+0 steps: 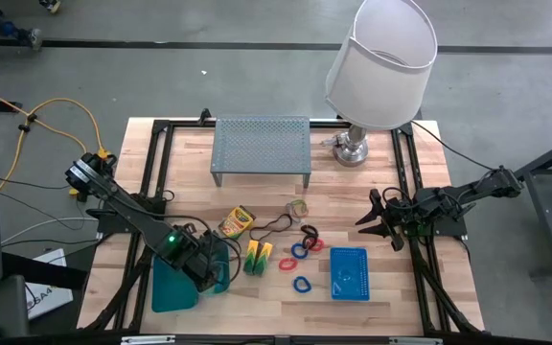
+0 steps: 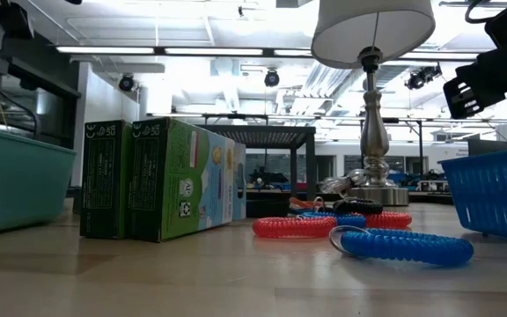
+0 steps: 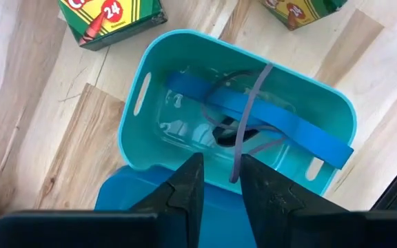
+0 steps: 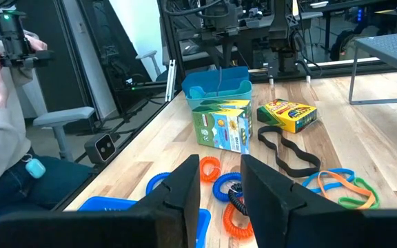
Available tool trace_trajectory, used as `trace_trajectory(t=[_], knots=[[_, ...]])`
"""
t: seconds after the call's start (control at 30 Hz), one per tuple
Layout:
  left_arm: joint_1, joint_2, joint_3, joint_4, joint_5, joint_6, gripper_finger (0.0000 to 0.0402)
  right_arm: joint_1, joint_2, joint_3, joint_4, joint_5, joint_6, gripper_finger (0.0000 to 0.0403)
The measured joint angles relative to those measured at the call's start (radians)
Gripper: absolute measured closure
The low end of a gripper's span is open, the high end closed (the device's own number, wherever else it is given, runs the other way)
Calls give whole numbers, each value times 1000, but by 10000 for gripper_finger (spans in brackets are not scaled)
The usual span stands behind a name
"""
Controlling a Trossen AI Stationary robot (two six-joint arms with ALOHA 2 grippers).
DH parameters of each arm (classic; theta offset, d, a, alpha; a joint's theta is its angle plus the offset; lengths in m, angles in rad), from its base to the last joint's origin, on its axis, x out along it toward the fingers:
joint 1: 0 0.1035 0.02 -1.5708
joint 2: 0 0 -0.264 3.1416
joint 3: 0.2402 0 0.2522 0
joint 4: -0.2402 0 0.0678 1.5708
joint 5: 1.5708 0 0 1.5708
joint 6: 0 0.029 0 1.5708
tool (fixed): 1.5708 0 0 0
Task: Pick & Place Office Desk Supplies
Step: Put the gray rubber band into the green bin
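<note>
Teal tray (image 3: 185, 62) holds blue and purple rubber bands (image 3: 267, 120); one purple band runs up between the narrowly parted fingers of the left gripper (image 3: 219, 189) above it. Judged partway: beside the tray, crayon boxes (image 1: 237, 221), coil loops (image 1: 302, 251) wait on the counter (image 1: 286, 297). Right gripper (image 1: 377, 218) idles well apart, fingers parted, empty.

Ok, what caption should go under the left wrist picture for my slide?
Left claw hovering over a teal tray with blue and purple bands inside, crayon boxes nearby.
</note>
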Motion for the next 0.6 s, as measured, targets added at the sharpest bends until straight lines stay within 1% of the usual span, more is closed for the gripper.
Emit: trace_trajectory(t=[0.2, 0.43, 0.6], knots=[[0, 0, 0, 27, -1, 16, 313, 0, 0, 0, 0, 0, 0, 309], [0, -7, 0, 126, 9, 73, 313, 0, 0, 0, 0, 0, 0, 309], [0, -25, 0, 126, 8, 75, 313, 0, 0, 0, 0, 0, 0, 309]])
